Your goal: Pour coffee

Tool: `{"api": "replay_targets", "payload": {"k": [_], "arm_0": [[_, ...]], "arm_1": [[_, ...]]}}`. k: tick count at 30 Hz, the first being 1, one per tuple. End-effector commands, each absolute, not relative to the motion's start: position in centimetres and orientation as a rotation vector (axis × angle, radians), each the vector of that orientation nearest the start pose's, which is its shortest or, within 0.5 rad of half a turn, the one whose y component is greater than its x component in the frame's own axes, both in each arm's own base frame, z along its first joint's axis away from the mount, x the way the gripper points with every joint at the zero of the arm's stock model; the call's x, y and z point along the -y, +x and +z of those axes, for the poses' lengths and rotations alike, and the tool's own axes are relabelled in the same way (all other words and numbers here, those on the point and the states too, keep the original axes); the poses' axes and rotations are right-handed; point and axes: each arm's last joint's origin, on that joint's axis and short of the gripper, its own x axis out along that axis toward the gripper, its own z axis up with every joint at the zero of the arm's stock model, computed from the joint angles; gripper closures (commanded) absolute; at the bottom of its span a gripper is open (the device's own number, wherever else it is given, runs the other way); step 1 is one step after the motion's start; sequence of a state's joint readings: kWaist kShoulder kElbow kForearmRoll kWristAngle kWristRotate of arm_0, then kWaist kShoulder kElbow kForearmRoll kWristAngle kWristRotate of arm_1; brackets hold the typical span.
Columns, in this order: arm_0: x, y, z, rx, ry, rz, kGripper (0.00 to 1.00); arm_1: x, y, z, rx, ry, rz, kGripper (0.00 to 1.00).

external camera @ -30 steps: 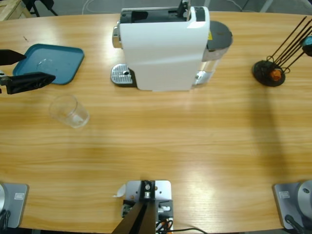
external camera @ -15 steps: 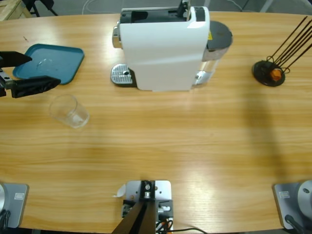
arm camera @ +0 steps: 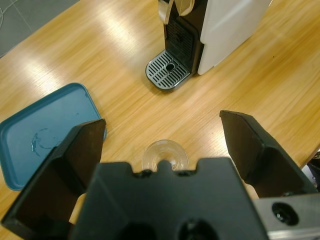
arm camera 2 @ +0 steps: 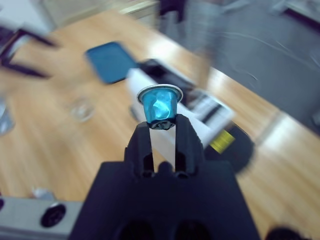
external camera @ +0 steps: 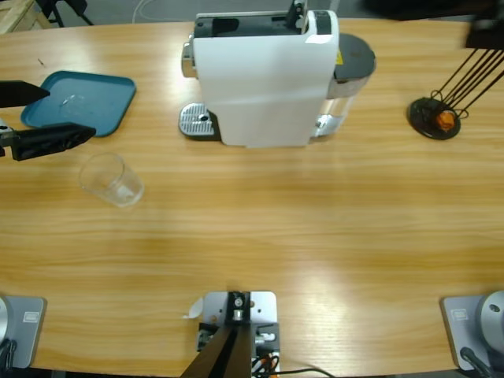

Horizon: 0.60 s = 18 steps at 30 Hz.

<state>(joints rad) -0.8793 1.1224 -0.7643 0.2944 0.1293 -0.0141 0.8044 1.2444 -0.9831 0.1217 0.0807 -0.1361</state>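
Two grippers: left gripper (external camera: 35,114) at the table's left edge; right gripper (arm camera 2: 162,132) at the high view's top-right edge.
Left jaws: spread wide, holding nothing, one over the teal tray (external camera: 79,102), one just off its near rim.
Right jaws: closed on a blue capsule (arm camera 2: 160,107), foil rim up, held high above the table.
Glass (external camera: 113,179): clear, standing upright on the wooden table (external camera: 276,228), just beside the tray, below the left jaws.
Coffee: none discernible in the glass.
Machine (external camera: 264,75): white, at the table's far middle, drip grate (external camera: 197,122) facing the tray.
Rod stand (external camera: 433,116): black base, orange blob, far right.
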Motion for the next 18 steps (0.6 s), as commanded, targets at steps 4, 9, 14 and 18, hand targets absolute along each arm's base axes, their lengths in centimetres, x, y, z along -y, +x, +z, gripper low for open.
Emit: {"api": "replay_targets", "payload": {"k": [4,9,14,18], "arm_0": [[11.4,10.1,31.6,-0.595,0.316,-0.725,0.0],[11.3,10.0,31.3,-0.604,0.315,-0.723,0.0],[11.1,9.8,31.1,-0.606,0.314,-0.722,0.0],[11.2,9.9,30.8,-0.619,0.322,-0.72,0.0]], "arm_1": [[-25.2,19.9,37.8,-0.391,-0.53,1.273,1.0],[-28.1,22.5,38.7,-0.394,-0.627,1.288,1.0],[-29.8,24.8,38.4,-0.412,-0.691,1.165,1.0],[-30.2,25.7,37.8,-0.423,-0.734,1.093,1.0]]}}
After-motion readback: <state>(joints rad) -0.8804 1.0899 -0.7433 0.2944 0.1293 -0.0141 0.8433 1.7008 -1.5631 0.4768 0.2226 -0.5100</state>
